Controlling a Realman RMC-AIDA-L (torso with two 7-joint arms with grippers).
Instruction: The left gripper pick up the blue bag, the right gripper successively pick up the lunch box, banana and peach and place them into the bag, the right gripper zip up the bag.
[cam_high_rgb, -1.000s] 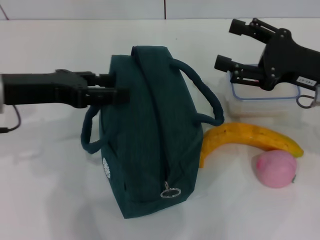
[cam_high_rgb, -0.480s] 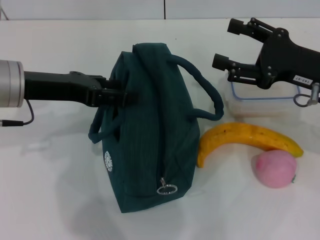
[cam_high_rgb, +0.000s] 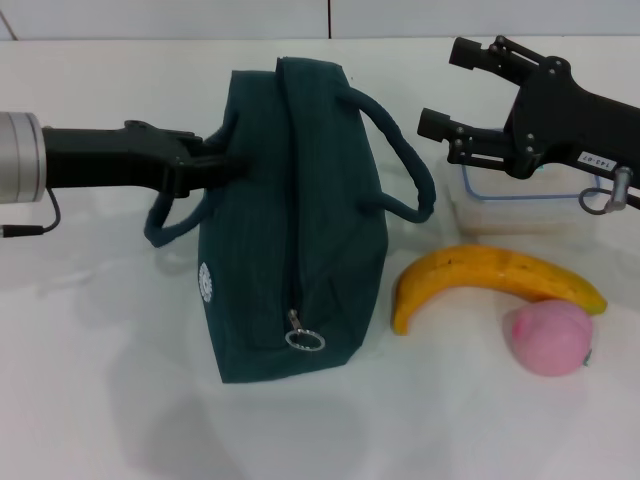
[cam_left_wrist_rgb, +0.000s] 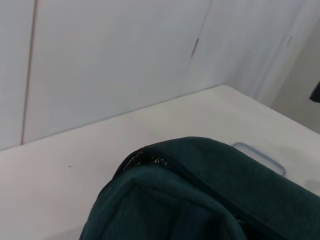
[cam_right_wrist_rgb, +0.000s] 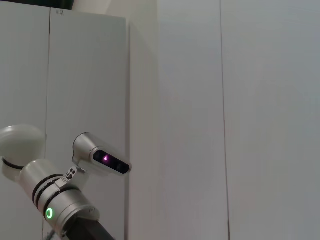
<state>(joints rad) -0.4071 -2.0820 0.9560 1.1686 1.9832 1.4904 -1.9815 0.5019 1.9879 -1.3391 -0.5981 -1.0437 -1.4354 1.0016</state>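
A small white label (cam_high_rgb: 589, 158) is sitting on the right gripper (cam_high_rgb: 445, 88), at the right edge of the head view. Its tiny dark marks are too small to read. A round white logo (cam_high_rgb: 205, 283) is showing on the blue bag (cam_high_rgb: 290, 215), left of the middle, and it cannot be read either.

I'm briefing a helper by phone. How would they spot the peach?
Start at the large dark teal fabric bag mid-table and look to the robot's right, past the long curved yellow banana. Just in front of the banana's far end sits the round pink peach, the only pink, ball-shaped item there.
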